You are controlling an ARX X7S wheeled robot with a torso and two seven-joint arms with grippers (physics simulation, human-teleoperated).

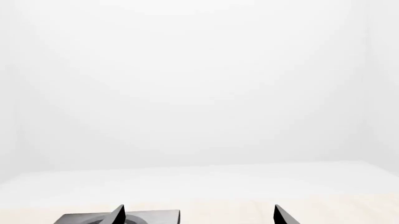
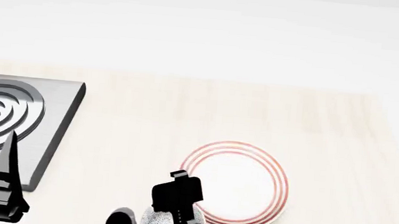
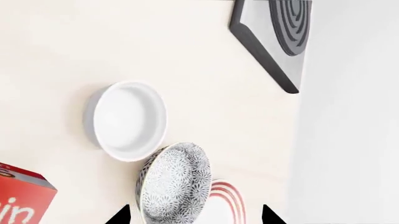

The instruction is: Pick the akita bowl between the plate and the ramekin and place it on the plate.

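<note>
The desk [image 2: 149,113] is a pale wood surface; a steel hob plate [image 2: 13,124] with concentric rings lies at its left edge. The plate [image 2: 235,182] with red rim rings lies flat toward the near edge, right of centre. The ramekin [image 3: 128,120] stands upright, its rim meeting the bowl's in the right wrist view. The akita bowl [image 3: 174,186] sits between ramekin and plate, at the near edge of the desk just beside the plate's left rim; in the right wrist view it overlaps the rim rings, and whether it touches the plate cannot be told. A red carton [image 3: 22,200] shows at one corner of that view. The right gripper [image 3: 193,215] is over the bowl with its jaws spread, one fingertip to each side of the bowl, nothing held. The left gripper [image 1: 199,214] is parted too and idle near the hob plate. The step in hand appears to be the approach and grasp. To do it well, centre the jaws on the bowl, or set one finger inside the wall and one outside, keeping clear of the ramekin and the plate rim. Descend squarely and close only once the fingers span the wall. Lift straight until the base clears the plate rim, then carry it sideways to the plate's centre and release low.
</note>
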